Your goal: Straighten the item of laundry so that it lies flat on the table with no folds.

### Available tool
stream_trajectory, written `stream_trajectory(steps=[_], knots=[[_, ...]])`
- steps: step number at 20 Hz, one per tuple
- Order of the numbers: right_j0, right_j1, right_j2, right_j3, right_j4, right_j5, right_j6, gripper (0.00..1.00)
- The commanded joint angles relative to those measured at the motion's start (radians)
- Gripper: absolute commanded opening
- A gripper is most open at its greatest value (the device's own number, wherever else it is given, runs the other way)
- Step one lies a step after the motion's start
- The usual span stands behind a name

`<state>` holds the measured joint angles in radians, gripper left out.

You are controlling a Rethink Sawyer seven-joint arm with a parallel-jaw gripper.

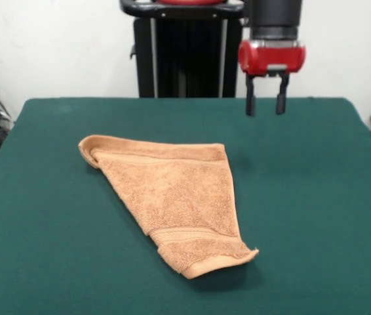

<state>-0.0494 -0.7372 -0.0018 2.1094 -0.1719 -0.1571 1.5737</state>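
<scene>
A: Where's the hand towel (175,200) lying?

B: On the dark green table (316,216), a little toward nine o'clock of the tabletop's middle. It's an orange-tan terry piece, folded over itself into a rough triangle. The broad edge runs along the twelve o'clock side, and the shape narrows toward five o'clock, where a corner lifts slightly off the felt.

A: Any folds you can pick out?

B: The corner at ten o'clock is rolled under, making a small curl. A woven border band crosses the narrow end near six o'clock, and another band runs just under the top edge.

A: And the gripper (265,104)?

B: It hangs above the table at about one o'clock from the towel, well apart from it and touching nothing. Its two black fingers (250,104) point down at a slight tilt with a clear gap between them, below a red wrist block. Nothing is held.

A: What's behind it?

B: The robot's black pedestal (185,56) at twelve o'clock, against a white wall.
</scene>
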Motion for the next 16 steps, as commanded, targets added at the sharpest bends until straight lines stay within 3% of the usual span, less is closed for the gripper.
stream_trajectory(steps=[1, 7, 16], knots=[[-0.016, 0.110, 0.031, -0.148, -0.022, 0.111, 0.068, 1.00], [-0.072, 0.014, 0.093, -0.108, -0.035, 0.219, 0.045, 1.00], [-0.089, -0.047, 0.125, -0.102, -0.021, 0.310, 0.048, 1.00]])
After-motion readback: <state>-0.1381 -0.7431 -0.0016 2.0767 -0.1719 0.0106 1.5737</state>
